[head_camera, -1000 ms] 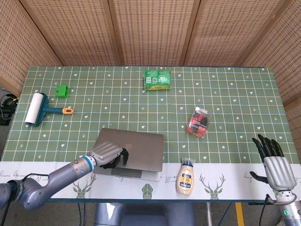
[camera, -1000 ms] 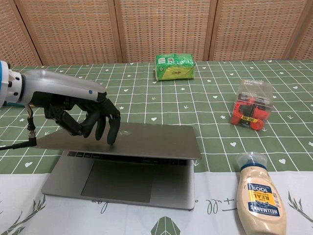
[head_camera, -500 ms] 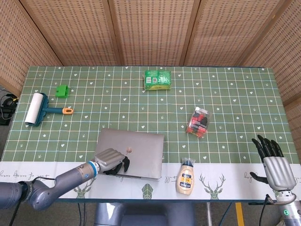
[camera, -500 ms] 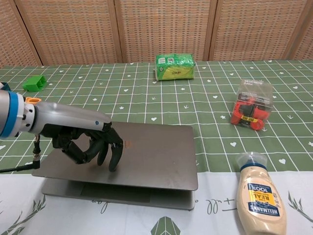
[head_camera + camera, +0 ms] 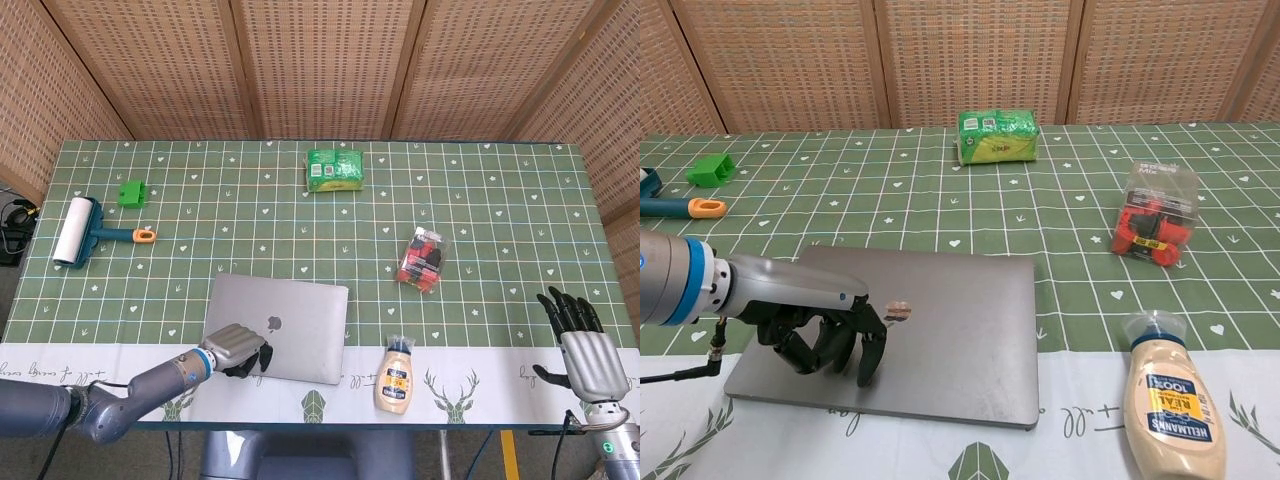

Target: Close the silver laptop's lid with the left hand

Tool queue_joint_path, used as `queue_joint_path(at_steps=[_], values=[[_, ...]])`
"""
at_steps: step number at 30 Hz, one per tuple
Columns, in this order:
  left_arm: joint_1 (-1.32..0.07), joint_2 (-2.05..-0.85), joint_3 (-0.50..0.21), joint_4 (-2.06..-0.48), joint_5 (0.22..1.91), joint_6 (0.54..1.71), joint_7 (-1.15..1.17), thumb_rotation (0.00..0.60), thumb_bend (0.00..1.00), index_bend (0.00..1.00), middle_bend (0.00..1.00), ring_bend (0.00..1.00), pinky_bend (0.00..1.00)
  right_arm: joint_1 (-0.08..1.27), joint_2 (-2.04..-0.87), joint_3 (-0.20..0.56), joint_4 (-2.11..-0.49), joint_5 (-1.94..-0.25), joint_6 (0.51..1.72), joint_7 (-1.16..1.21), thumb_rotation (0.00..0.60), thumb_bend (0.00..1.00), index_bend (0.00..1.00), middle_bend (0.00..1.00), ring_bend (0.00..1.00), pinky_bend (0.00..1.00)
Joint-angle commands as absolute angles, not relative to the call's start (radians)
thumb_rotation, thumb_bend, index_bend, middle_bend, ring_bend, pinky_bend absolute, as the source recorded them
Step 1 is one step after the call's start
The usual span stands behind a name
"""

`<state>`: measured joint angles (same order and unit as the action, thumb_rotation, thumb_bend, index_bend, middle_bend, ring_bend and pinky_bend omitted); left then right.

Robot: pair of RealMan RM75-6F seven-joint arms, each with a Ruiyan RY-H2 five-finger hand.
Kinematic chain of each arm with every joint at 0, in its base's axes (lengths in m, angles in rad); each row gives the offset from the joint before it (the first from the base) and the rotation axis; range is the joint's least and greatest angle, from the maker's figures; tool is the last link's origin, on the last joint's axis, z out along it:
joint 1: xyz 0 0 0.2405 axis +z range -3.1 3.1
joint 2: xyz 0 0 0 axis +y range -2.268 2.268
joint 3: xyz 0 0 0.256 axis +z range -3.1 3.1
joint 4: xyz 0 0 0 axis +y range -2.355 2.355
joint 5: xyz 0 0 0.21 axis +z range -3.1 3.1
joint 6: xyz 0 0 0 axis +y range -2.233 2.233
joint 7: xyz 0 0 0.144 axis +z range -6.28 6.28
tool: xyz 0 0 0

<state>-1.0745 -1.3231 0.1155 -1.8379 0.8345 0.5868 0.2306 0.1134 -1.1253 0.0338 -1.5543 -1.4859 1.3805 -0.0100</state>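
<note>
The silver laptop lies near the table's front edge with its lid flat down on the base. My left hand rests on the lid's front left part, fingers curled down, fingertips touching the metal. It holds nothing. My right hand hovers open at the front right corner of the table, far from the laptop, fingers spread upward; the chest view does not show it.
A mayonnaise bottle lies right of the laptop. A clear pack of red items sits behind it. A green packet lies at the back, a lint roller and green block at the left.
The lid went from partly raised to fully down on the base. My left hand moved down and toward the front edge with it. The right hand stayed still.
</note>
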Motion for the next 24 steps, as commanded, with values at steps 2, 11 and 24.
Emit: queue_joint_path(at_steps=[2, 11, 24], values=[[-1.077, -1.334, 0.126, -1.828, 0.826, 0.589, 0.239, 0.6, 1.0, 0.46, 0.35, 0.38, 0.42, 0.114, -1.126, 0.034, -1.554, -1.486, 1.379, -0.01, 0.6, 0.02, 0.02, 0.0, 0.0, 0.0], [-1.056, -1.298, 0.107, -1.869, 0.859, 0.633, 0.216, 0.6, 1.0, 0.46, 0.35, 0.38, 0.42, 0.111, -1.123, 0.034, -1.557, -1.489, 1.388, -0.011, 0.6, 0.02, 0.02, 0.0, 0.0, 0.0], [-0.798, -1.157, 0.148, -2.003, 1.17, 1.111, 0.312, 0.6, 0.55, 0.04, 0.0, 0.0, 0.01, 0.102, -1.122, 0.036, -1.561, -1.515, 1.428, -0.001, 0.6, 0.02, 0.02, 0.0, 0.0, 0.0]])
